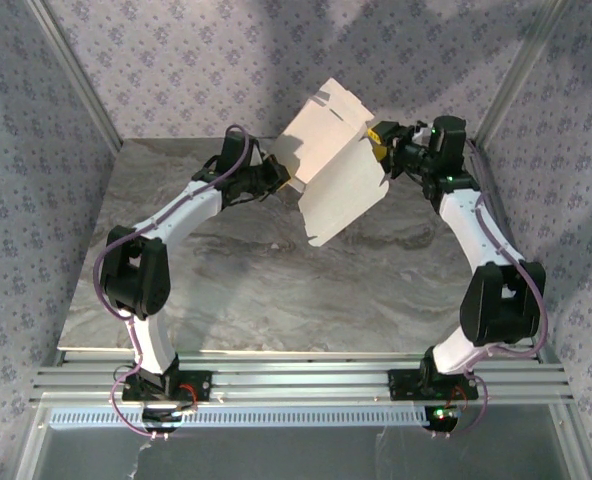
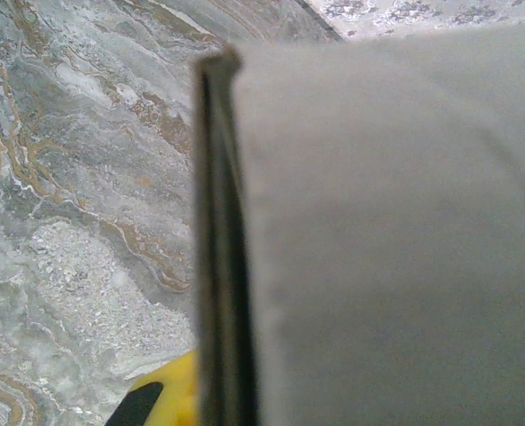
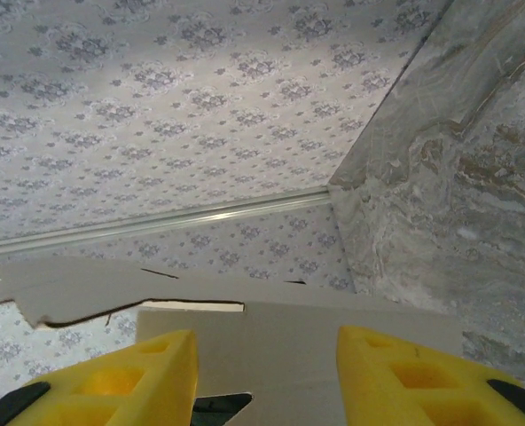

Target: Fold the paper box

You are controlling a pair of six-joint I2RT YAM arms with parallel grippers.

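Table (image 1: pixel 276 300): flat slab with a grey marble pattern, pale streaks and brownish veins.
Near edge: lies straight along the metal rail (image 1: pixel 306 380), just beyond it.
Far edge: opposite the rail, meeting the patterned wall (image 1: pixel 176 60).
Sides: run away from the rail, drawing closer together in the top view, with a wall beside each.
Shadow (image 1: pixel 396 235): soft dark patch on the half far from the rail, towards the right.

- No text, label, brand or number legible anywhere.
- paper box (image 1: pixel 338 190) — faces plain white, unprinted.
- wallpaper (image 1: pixel 176 60), far and both sides — repeating floral motif, no lettering.
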